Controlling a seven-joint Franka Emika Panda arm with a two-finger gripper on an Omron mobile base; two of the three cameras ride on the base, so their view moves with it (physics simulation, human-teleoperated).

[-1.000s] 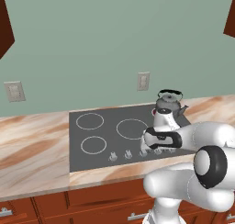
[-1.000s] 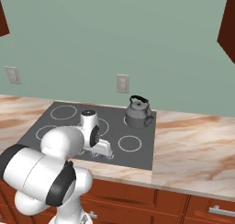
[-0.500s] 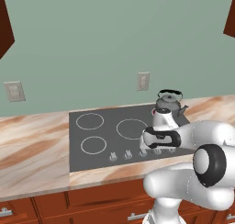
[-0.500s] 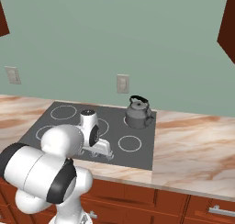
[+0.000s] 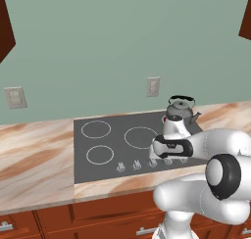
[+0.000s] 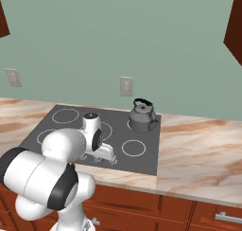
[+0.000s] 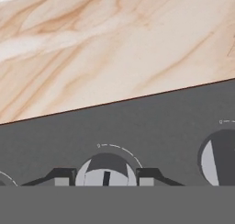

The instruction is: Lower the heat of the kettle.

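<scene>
Hand view shows the gripper (image 7: 106, 176) straddling a round stove knob (image 7: 106, 171), one dark fingertip (image 7: 58, 177) on each side, spread wider than the knob; contact cannot be told. A second knob (image 7: 216, 157) sits nearby. On the cooktop (image 5: 105, 155), the kettle (image 5: 180, 109) stands on the back right burner, well behind the knob row.
</scene>
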